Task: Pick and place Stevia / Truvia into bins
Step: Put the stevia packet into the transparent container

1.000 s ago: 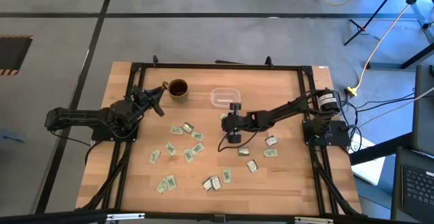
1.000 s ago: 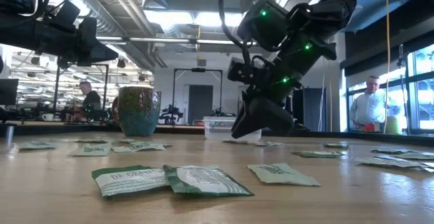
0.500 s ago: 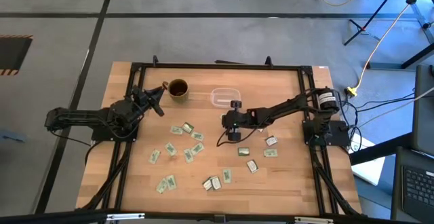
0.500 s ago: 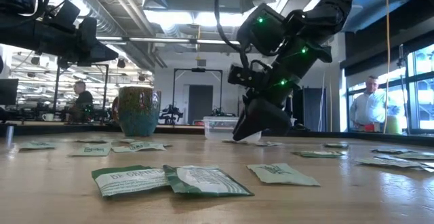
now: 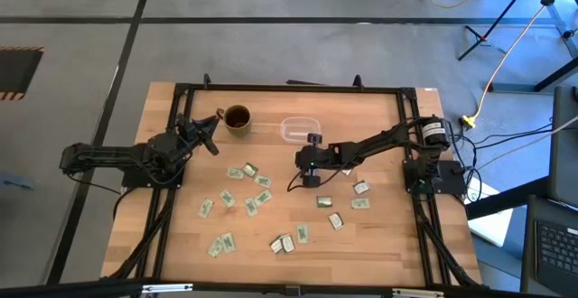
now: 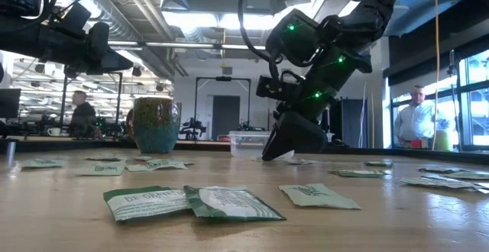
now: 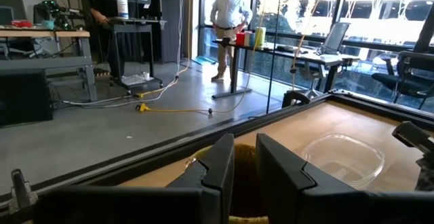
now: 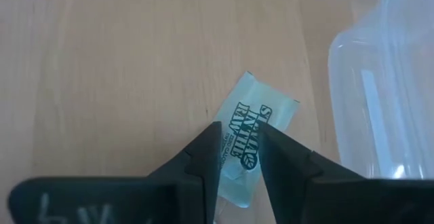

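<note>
The right end effector [image 8: 239,157] is closing on a pale green Stevia sachet [image 8: 252,136], its two fingers astride the packet's near end with only a narrow gap between them. The sachet sticks out past the fingertips, just beside the clear bin [image 5: 301,129]. The left end effector [image 7: 244,157], slightly parted and holding nothing, waits near the brown mug [image 5: 237,117].

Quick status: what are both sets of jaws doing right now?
Left gripper: jaws slightly apart, empty, near the mug.
Right gripper: jaws astride a Stevia sachet beside the clear bin; grip cannot be told.
</note>
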